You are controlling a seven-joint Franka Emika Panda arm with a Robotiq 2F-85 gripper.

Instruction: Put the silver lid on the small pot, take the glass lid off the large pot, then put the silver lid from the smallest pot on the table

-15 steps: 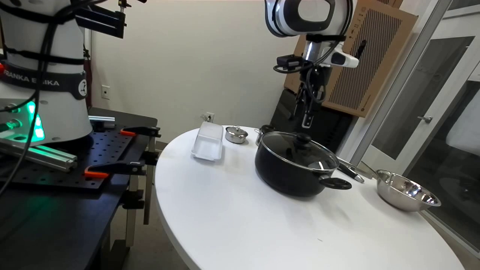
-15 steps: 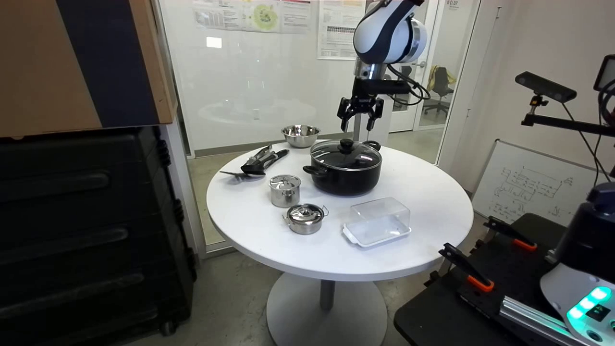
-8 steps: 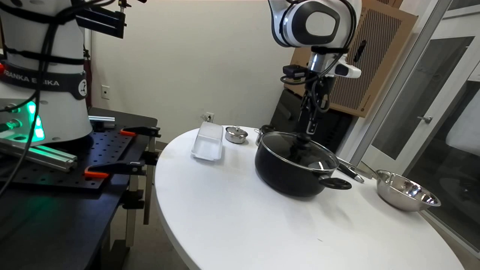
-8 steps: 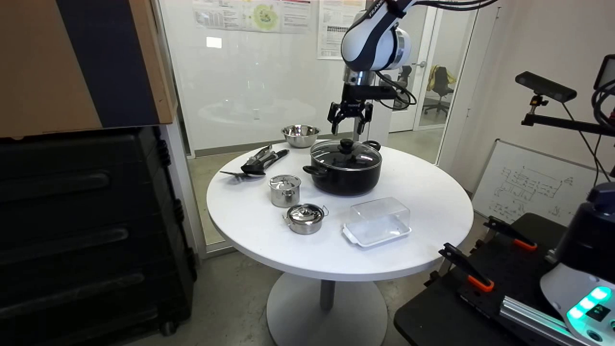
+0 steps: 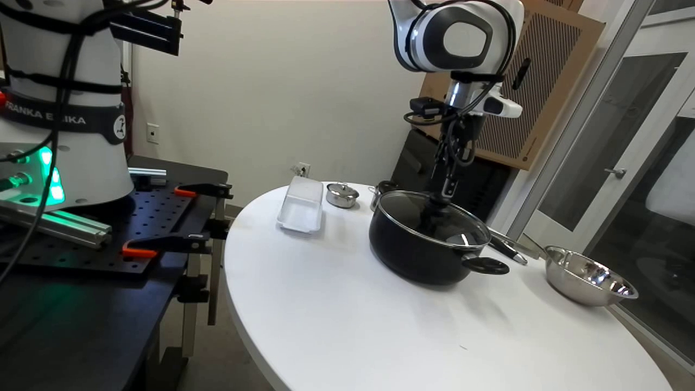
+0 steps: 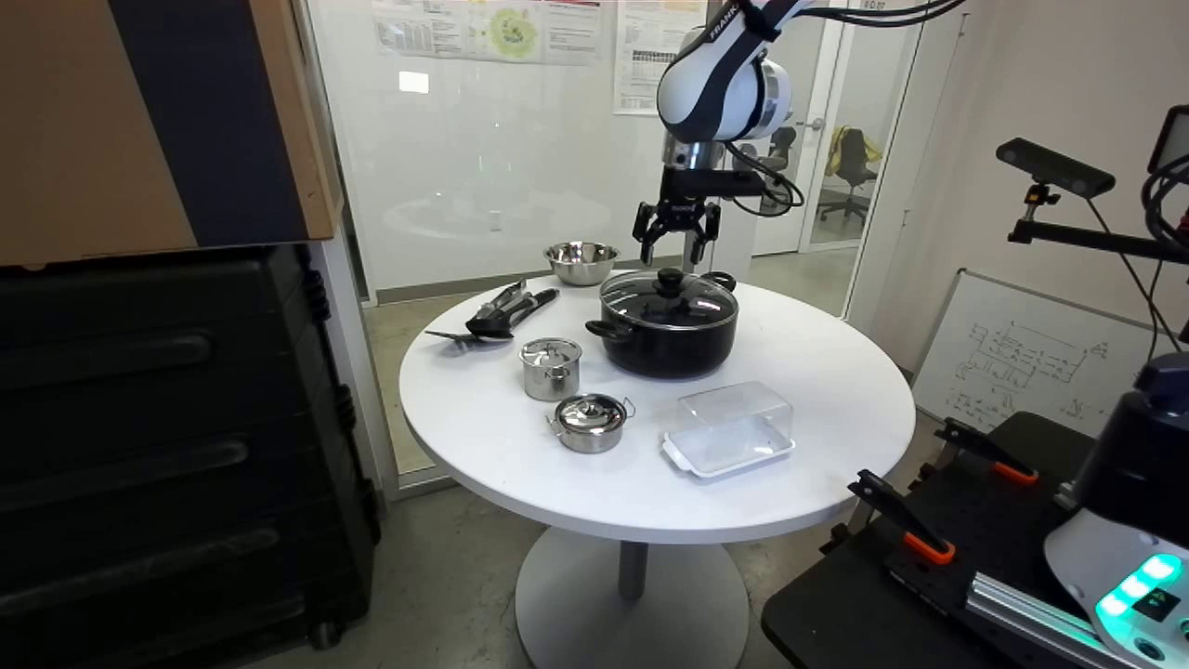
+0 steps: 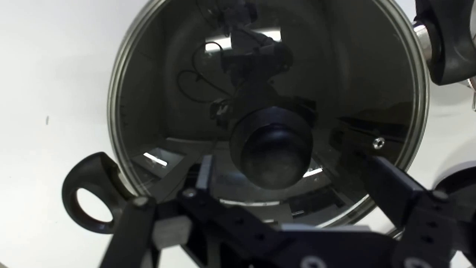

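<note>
In an exterior view, you held your black two-fingered tool [image 6: 673, 258] wide above the round glass lid [image 6: 672, 312], seated on the large black pot [image 6: 671, 353]. The shiny silver lid [image 6: 592, 412] covered the low round silver pot [image 6: 592, 439]. In an exterior view, that pot stood near a clear plastic box [image 5: 302, 203] on the white tabletop [image 5: 326, 315]. In the wrist view, the round black knob [image 7: 277, 160] showed between your fingers [image 7: 386, 186]; contact unclear.

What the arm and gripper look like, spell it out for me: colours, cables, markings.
The arm is white and rounded, with dark panels; black cables are strapped along it. At its white base, a black band reads FRANKA EMIKA, partly behind cables, above green lights. Beyond a silver cylinder, the gripper is black with two angular, jointed fingers.
</note>
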